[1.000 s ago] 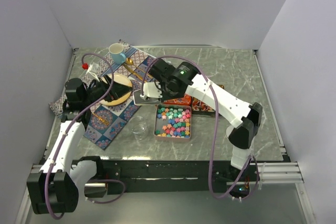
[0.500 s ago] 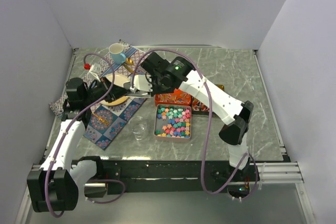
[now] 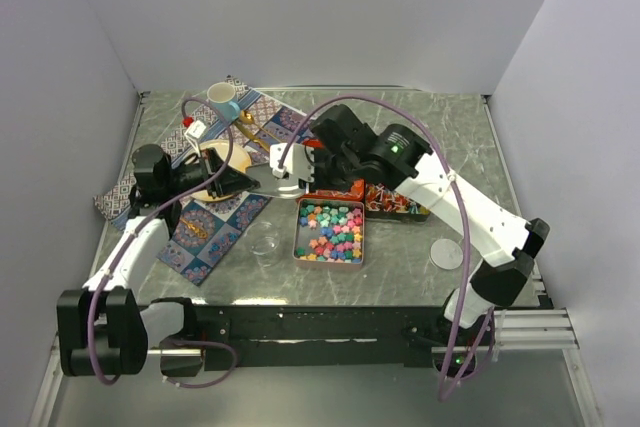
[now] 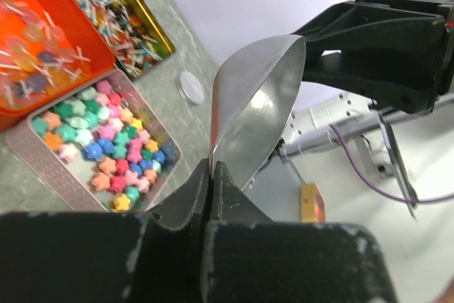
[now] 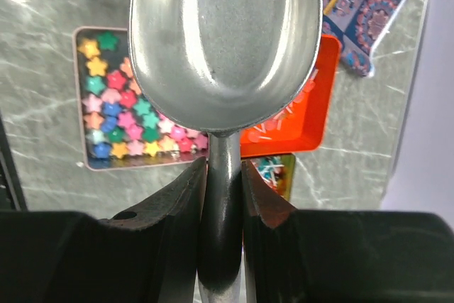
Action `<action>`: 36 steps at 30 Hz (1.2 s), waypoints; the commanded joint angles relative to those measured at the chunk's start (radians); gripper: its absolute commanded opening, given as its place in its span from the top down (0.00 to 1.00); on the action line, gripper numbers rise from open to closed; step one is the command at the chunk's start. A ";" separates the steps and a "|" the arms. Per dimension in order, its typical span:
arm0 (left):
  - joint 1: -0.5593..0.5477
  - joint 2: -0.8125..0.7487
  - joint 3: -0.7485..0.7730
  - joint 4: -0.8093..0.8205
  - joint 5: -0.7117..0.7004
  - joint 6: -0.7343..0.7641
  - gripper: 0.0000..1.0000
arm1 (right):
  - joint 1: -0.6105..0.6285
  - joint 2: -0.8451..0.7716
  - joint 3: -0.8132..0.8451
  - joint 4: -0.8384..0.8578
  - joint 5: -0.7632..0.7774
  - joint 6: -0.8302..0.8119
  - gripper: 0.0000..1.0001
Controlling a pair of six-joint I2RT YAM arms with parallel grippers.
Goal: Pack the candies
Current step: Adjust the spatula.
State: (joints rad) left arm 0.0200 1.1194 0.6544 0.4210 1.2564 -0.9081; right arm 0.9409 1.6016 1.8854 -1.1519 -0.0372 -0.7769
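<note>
two grippers: left gripper [image 4: 211, 168] pinches the scoop [image 5: 223, 40] lip; right gripper [image 5: 223, 174] clamps its handle
scoop: empty
candies [image 3: 330, 230]: loose in an open tin [image 3: 328, 262]
progress: early, likely no scooping done yet

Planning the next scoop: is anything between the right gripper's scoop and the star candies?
Nothing covers the star candies; their tin is open. But the left gripper looks shut on the front lip of the scoop, which the right gripper holds by its handle, so that grip may hinder the dip.

Pastel star candies [image 4: 106, 150] fill a silver tin [image 4: 50, 168]; lollipops lie in the neighbouring orange tin [image 4: 85, 30].
</note>
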 commanded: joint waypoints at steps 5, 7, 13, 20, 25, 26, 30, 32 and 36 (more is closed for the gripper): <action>0.023 0.060 0.031 0.091 0.089 -0.028 0.99 | 0.029 -0.088 -0.110 0.067 -0.126 -0.005 0.65; 0.032 0.088 0.022 0.159 0.104 -0.106 0.99 | 0.029 -0.103 -0.135 0.090 -0.092 -0.019 0.64; 0.040 0.137 0.054 0.161 0.144 -0.121 0.99 | 0.027 -0.192 -0.314 0.251 -0.030 -0.053 0.57; 0.038 0.168 0.120 -0.022 0.172 -0.002 0.99 | 0.018 -0.250 -0.422 0.356 -0.023 -0.029 0.52; 0.038 0.174 0.137 -0.096 0.178 0.067 0.99 | -0.002 -0.238 -0.388 0.360 -0.079 0.027 0.53; 0.037 0.174 0.137 -0.105 0.178 0.071 0.99 | -0.005 -0.233 -0.382 0.360 -0.088 0.033 0.54; 0.037 0.178 0.139 -0.120 0.184 0.087 0.99 | -0.011 -0.227 -0.359 0.368 -0.124 0.045 0.60; 0.037 0.180 0.140 -0.133 0.184 0.095 0.99 | -0.011 -0.218 -0.342 0.362 -0.142 0.050 0.63; 0.038 0.178 0.145 -0.129 0.189 0.095 0.99 | -0.011 -0.193 -0.322 0.342 -0.156 0.059 0.80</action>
State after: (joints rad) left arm 0.0528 1.2984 0.7521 0.2836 1.4216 -0.8482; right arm 0.9298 1.3899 1.5078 -0.8227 -0.1314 -0.7425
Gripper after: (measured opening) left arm 0.032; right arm 0.318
